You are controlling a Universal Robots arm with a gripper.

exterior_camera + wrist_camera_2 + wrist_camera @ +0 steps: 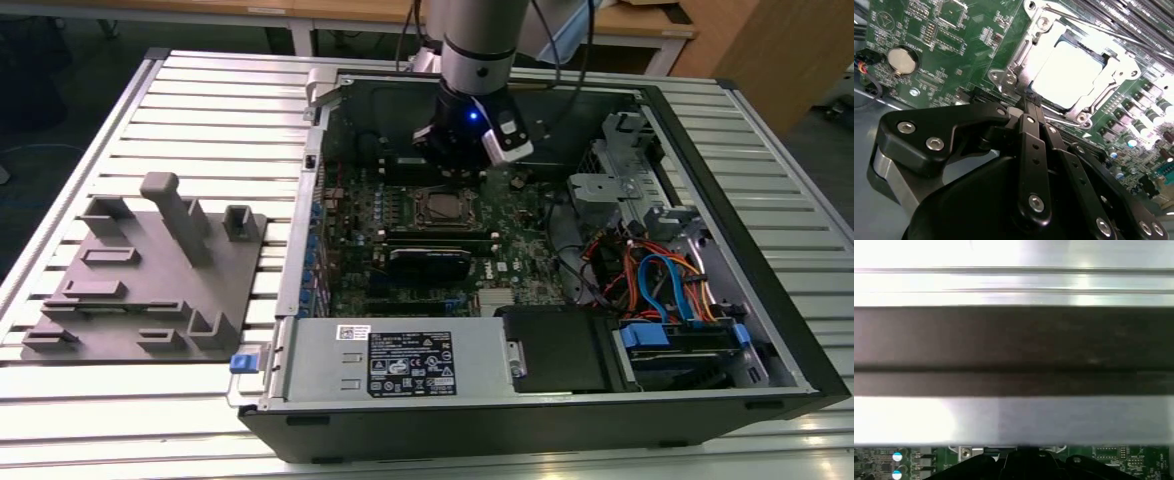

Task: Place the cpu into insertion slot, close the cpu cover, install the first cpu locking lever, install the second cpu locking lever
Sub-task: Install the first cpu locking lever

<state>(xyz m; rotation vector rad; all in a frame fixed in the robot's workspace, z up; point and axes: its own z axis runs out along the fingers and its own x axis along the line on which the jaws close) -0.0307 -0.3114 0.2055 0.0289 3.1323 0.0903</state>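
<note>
Silvery and flat: the cpu (1069, 75), lying snug inside the insertion slot (438, 207) on the green board (954, 40). Shiny cpu cover (1021, 60) down over it like a picture frame, with the chip's top showing through the hole in the middle. So, first two jobs look done. Looks like lever time now, most likely the first one; hard to tell if either thin lever is hooked down yet.

Black end effector (1029, 102) low inside the open computer case (747, 300) on the ridged metal worktop (214, 90), tip just beside the edge of the cover. Fingers squeezed together, holding nothing. Seems set for pushing, not grabbing.

Calls for a slow, steady push on a skinny lever. Easy to slip off, so best to stay right on it. Small parts all around, so no bumping.
</note>
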